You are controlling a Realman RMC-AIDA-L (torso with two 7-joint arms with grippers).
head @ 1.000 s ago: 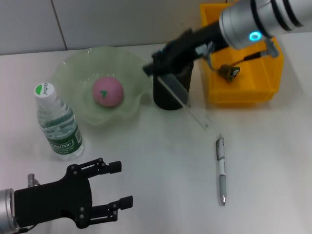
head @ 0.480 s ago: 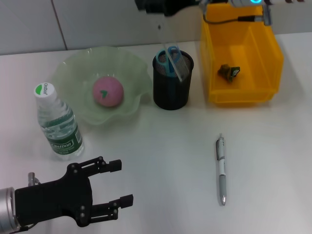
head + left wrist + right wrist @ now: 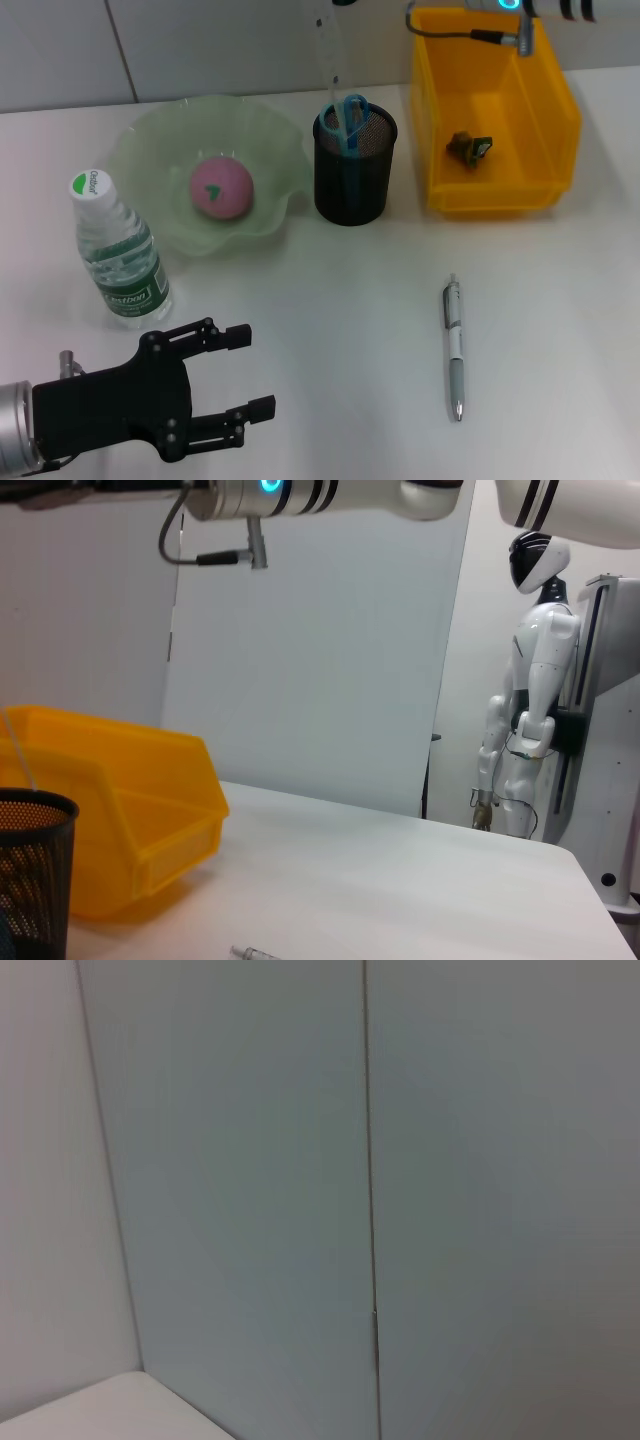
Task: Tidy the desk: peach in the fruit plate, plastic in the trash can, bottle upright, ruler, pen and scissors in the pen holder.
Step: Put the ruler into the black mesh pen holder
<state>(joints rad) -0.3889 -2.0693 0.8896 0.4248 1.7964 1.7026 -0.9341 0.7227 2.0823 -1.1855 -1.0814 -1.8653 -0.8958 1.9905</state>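
While ruler [image 3: 328, 45] is being lowered into pen holder [image 3: 355, 190], pen [image 3: 455, 349] lies apart

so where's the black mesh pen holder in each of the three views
Head view: pen holder stands centre-top, between the green fruit plate and the yellow bin.
Left wrist view: only part of it shows at the lower left edge.
Right wrist view: not in it, only wall.
Shared landmark: the yellow bin beside it.

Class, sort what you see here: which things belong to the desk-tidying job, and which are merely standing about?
Job: peach, fruit plate, bottle, pen, ruler, scissors, pen holder, yellow bin, wrapper scrap.

Standing about: white humanoid robot.
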